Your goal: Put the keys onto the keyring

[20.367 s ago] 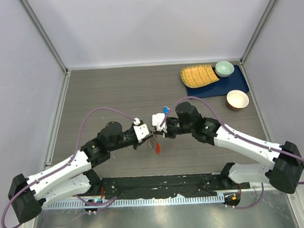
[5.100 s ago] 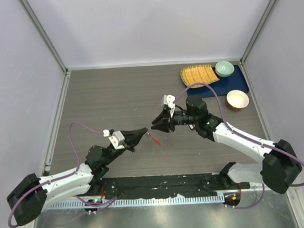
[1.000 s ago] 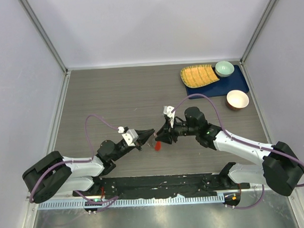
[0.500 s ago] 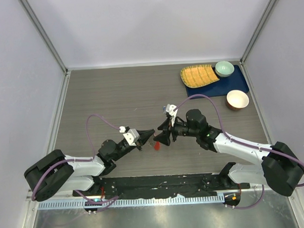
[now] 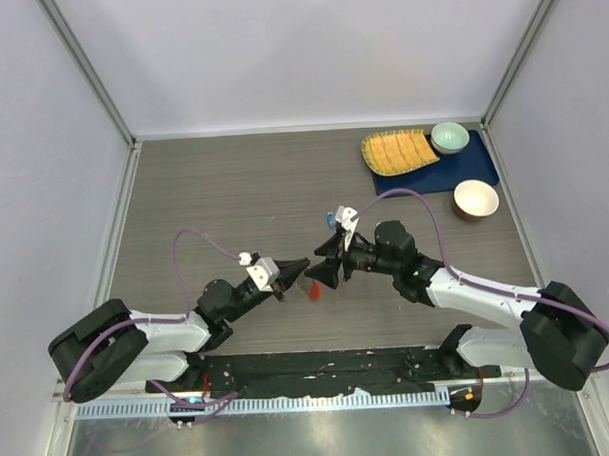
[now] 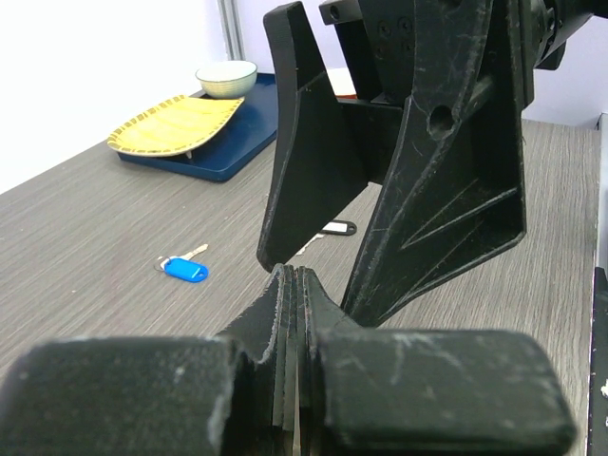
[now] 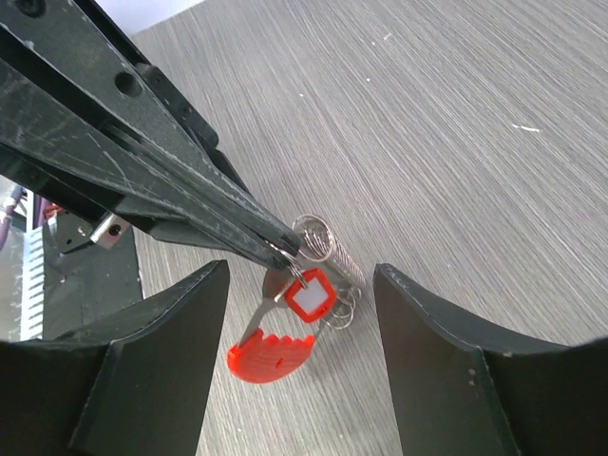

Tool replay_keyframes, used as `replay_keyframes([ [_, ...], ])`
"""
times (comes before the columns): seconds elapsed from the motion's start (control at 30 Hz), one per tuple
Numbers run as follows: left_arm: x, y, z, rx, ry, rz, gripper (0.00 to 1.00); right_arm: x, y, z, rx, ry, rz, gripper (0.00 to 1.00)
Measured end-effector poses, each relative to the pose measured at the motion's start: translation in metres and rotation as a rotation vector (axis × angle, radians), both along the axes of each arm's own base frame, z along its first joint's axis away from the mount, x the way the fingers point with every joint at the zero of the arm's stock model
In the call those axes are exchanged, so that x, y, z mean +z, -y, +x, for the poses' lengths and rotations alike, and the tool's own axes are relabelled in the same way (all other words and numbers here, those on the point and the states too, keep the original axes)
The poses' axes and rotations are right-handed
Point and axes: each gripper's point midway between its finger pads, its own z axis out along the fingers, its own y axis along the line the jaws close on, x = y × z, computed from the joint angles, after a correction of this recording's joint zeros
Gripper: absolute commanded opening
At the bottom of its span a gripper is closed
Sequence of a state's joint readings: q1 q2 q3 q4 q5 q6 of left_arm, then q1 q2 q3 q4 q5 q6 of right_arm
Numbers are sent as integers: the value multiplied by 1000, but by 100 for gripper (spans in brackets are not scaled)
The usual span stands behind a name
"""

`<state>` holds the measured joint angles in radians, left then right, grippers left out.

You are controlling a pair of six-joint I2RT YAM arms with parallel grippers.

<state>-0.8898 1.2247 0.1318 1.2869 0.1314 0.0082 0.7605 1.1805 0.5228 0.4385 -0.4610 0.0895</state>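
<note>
Left gripper (image 5: 304, 267): pressed together on the keyring (image 7: 318, 237), pinching its wire just beside the coil, well above the table (image 5: 233, 190).
Right gripper (image 5: 321, 272): spread wide, with one finger on each side of the keyring and touching neither it nor the left tips. It faces the left gripper tip to tip.
Keyring: hangs from the left tips near the table's middle. A red tag (image 7: 306, 294) with a white window and a toothed red piece (image 7: 269, 354) dangle below it. The lower one hangs clear of the wood.
Blue key (image 6: 182, 269): flat on the table beyond the grippers, apart from the keyring.
Black key (image 6: 332, 228): flat on the table, partly hidden behind the right gripper's finger.
Far right corner: a yellow plate (image 5: 399, 151) and a green bowl (image 5: 449, 137) on a blue mat (image 5: 482, 167), with a white bowl (image 5: 475, 198) at its near edge.
</note>
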Motion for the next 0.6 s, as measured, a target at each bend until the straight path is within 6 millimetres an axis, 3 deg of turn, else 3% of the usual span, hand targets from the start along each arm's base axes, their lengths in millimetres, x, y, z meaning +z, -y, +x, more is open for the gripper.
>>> replay_keyframes([
  [0.1, 0, 0, 0, 0, 0, 0, 0, 4, -5, 0, 13, 1, 27, 68],
  [0.4, 1, -1, 2, 10, 0, -3, 0, -9, -14, -4, 52, -34, 22, 45],
  [0.6, 1, -3, 3, 21, -2, -4, 0, -15, -17, -8, 72, -31, 8, 15],
])
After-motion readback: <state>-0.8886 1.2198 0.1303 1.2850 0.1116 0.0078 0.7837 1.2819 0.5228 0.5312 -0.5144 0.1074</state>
